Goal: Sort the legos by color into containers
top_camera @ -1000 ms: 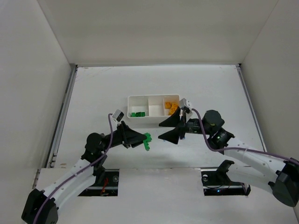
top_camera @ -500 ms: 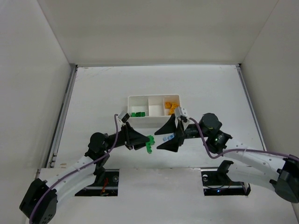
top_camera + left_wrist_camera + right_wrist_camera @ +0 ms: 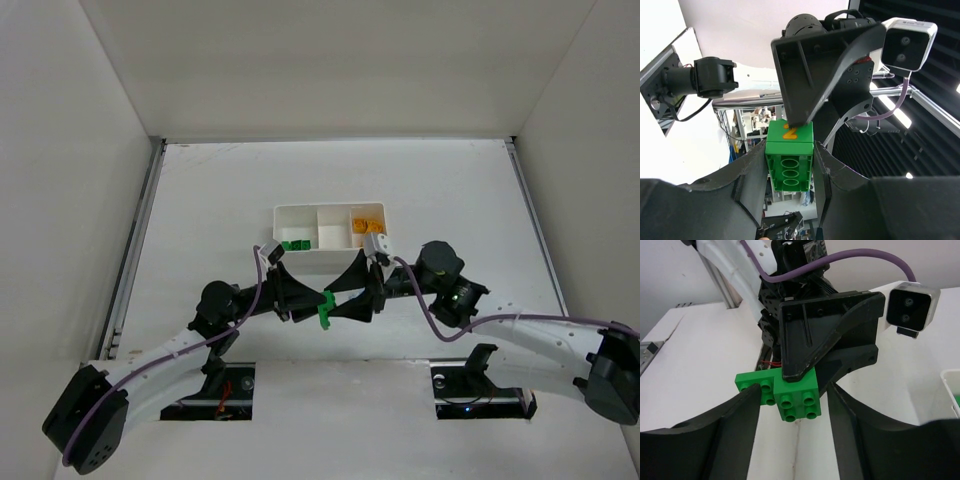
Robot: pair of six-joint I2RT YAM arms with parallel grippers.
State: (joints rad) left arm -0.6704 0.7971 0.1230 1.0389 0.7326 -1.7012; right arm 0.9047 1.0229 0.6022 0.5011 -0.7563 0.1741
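Found nearest to the arm bases, in the middle between both arms, the green lego stack [image 3: 324,308]: two green bricks joined with an offset. Saw it clamped by its sides in the left tool [image 3: 305,298], the fingers narrow and pressed on the plastic. Judged it held up off the white surface [image 3: 200,200], going by the right wrist view. Read an orange "2" on the upper brick in the left wrist view.

Saw the right tool [image 3: 352,290] facing the left one almost tip to tip, its jaws apart and placed one on each side of the same stack. Noticed a clear gap between one right finger [image 3: 852,435] and the nearer brick. Could not tell about contact on the opposite side, that finger partly covering the second brick. Took the right tool therefore as not gripping, only standing around the stack.

Found farther back on the surface, just behind both tools, the white tray [image 3: 300,212] with three compartments side by side. Saw green legos [image 3: 293,244] in the left compartment and orange legos [image 3: 366,226] in the right compartment.
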